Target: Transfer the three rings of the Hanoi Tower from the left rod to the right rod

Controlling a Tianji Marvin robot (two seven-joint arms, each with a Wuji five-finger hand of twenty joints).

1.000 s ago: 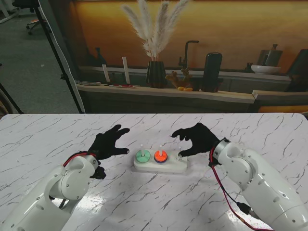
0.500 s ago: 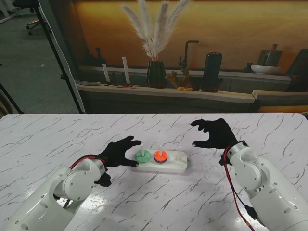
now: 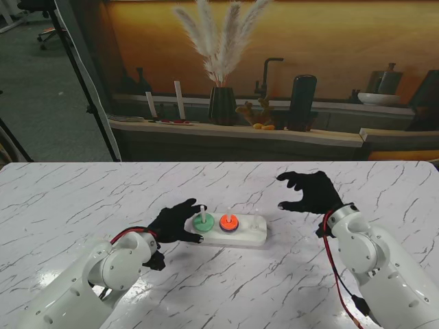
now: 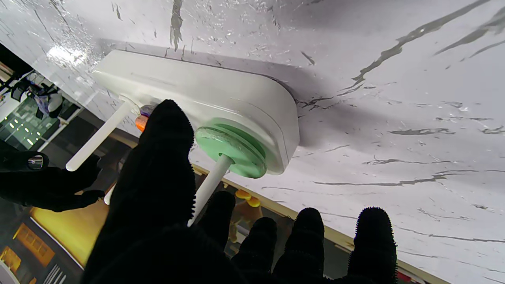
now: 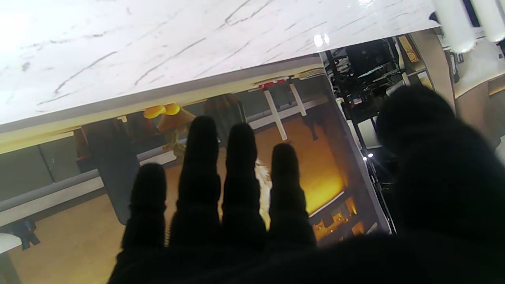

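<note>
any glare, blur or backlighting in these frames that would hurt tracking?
Left wrist view: glare patch on the table; green ring sharp, thumb up close blurred. Right wrist view: right hand a backlit silhouette, table washed out. Stand view: even light, left hand clear.

Stand view: bright, even, sharp.
Glare: hot patch on the table (image 4: 67,55), ten o'clock.
Shadow: soft behind the base (image 4: 205,94).
Right hand (image 5: 276,221): backlit, blurred silhouette.

Green ring (image 3: 202,222) on left rod — orange ring (image 3: 228,222) on middle rod.
</note>
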